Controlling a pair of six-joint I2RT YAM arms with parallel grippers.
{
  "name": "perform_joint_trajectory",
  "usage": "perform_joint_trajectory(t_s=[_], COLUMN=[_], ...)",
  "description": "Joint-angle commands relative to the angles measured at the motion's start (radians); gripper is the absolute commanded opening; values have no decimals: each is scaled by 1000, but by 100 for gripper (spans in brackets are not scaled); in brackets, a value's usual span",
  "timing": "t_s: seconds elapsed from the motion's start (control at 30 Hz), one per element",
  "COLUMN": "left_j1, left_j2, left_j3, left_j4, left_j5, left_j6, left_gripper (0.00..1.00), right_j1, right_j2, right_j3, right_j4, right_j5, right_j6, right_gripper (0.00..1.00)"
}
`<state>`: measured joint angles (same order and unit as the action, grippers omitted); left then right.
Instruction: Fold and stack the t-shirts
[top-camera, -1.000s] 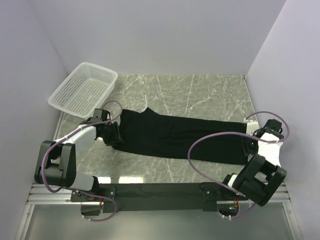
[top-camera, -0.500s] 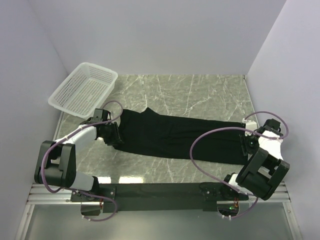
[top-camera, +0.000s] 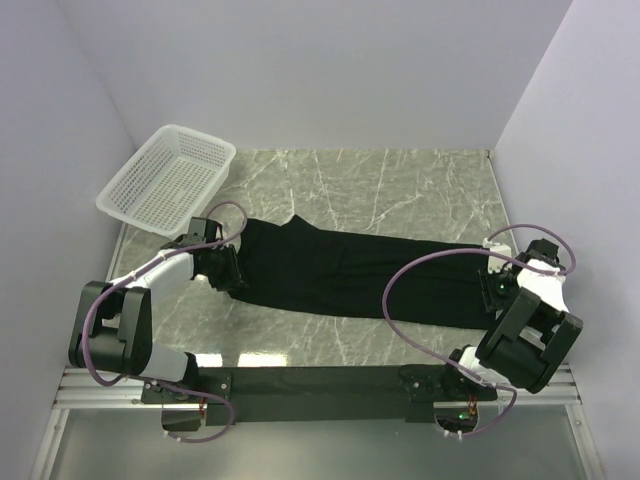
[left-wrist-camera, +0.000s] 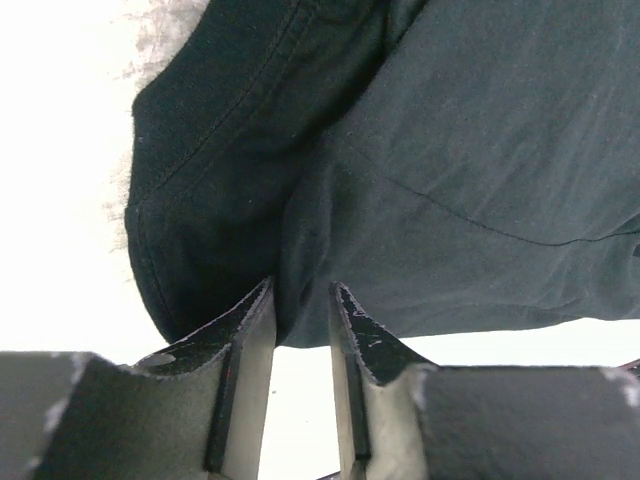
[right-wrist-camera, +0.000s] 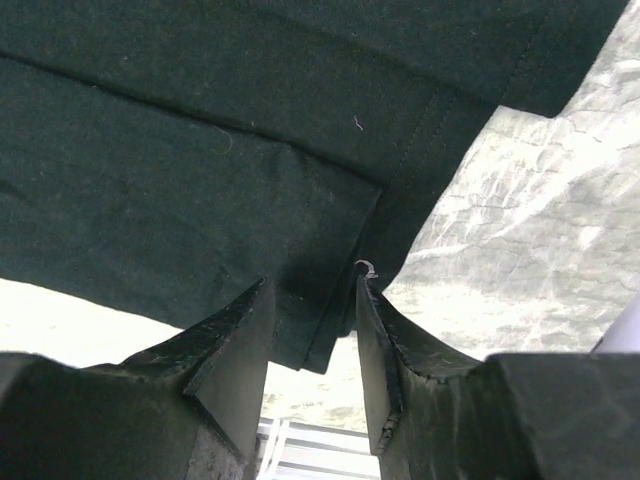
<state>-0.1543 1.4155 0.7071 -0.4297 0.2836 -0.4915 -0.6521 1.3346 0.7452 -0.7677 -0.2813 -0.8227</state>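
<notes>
A black t-shirt (top-camera: 350, 275), folded into a long strip, lies flat across the marble table from left to right. My left gripper (top-camera: 228, 272) is at its left end, low on the table. In the left wrist view the left gripper (left-wrist-camera: 302, 290) is closing on a ridge of the black cloth (left-wrist-camera: 450, 130). My right gripper (top-camera: 490, 290) is at the shirt's right end. In the right wrist view the right gripper (right-wrist-camera: 312, 280) is open, with the hemmed corner of the shirt (right-wrist-camera: 200, 160) lying between the jaws.
A white plastic mesh basket (top-camera: 130, 217) stands at the back left, just beyond the left arm. Grey walls close in the table on three sides. A metal rail runs along the near edge.
The right gripper has shifted a little to the left and settled lower at the shirt's right end. The left arm and the shirt have not moved.
</notes>
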Motion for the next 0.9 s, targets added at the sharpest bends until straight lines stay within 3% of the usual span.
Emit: perform_joint_trajectory(t_s=[0.0,0.3,0.47,0.53,0.6,0.87], left_j1=[-8,-14,-14,-16,-14,-16], left_j2=[-16,-9,-1,-7,-13,-72], left_j3=[-3,-3,-1,-1,3,15], left_j4=[23,28,25,22,16,-56], left_j5=[22,29,26,22,6,-53], left_j6=[4,7,5,4,-2,-91], left_gripper=[32,24,11,8,1,1], right_j1=[6,28,29,28,26,2], right_j2=[31,52,21,2,-15,-153], right_j3=[16,10,10,6,2,13], right_j4=[22,16,8,11,11,-14], right_j5=[-2,-39,-42,-39,-29,27], right_j6=[14,33,39,42,43,31], right_gripper=[45,33,6,1,0,0])
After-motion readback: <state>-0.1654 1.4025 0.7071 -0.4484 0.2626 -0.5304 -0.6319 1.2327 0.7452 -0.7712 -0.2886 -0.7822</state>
